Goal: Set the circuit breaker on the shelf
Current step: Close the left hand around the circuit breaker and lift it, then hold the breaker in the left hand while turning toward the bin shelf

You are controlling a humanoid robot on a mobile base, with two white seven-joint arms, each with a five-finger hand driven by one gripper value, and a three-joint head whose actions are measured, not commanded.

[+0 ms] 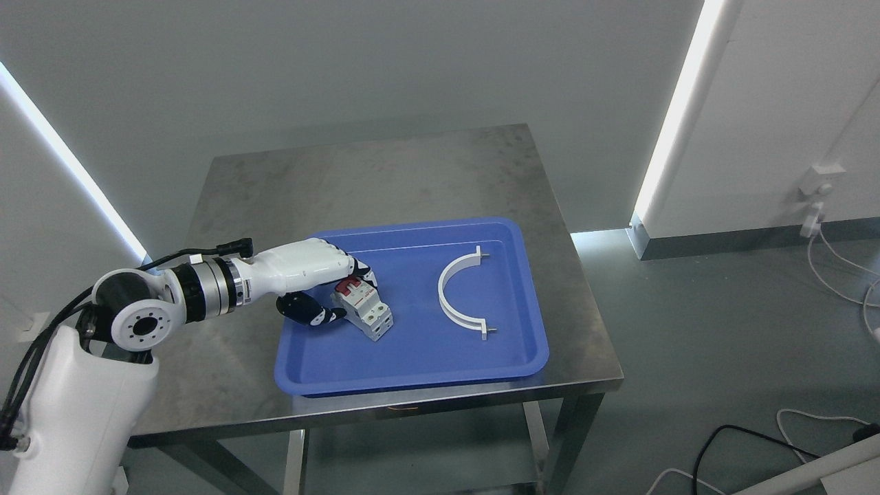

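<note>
Reaching in from the lower left, the white left arm ends in the left robot hand [323, 289], fingers above and dark thumb below closed round the circuit breaker [363, 311]. Breaker: white plastic block, red switch on top, screw holes on its end face, sitting in the left half of the blue tray [412, 361] near the tray's left rim, angled toward the near right corner. Cannot tell if it is lifted or resting on the tray floor. Black cable runs along the arm; metal ring at the wrist, round white joint housing behind it.

Tray: smooth blue plastic, rounded corners, raised rim, lying on the near half of the worktop [357, 175], its near rim close to the worktop's front edge. In the tray's right half, well apart from the breaker, a white half-ring clamp [455, 295], curved thin plastic with a small pin at each end, open side facing right. Nothing lies between hand and breaker.

Worktop: brushed steel, dull smudges, far half bare, steel legs below. Right of it, grey floor with loose white cables [835, 271] and a black cable [729, 440]. Lit strips on the walls.
</note>
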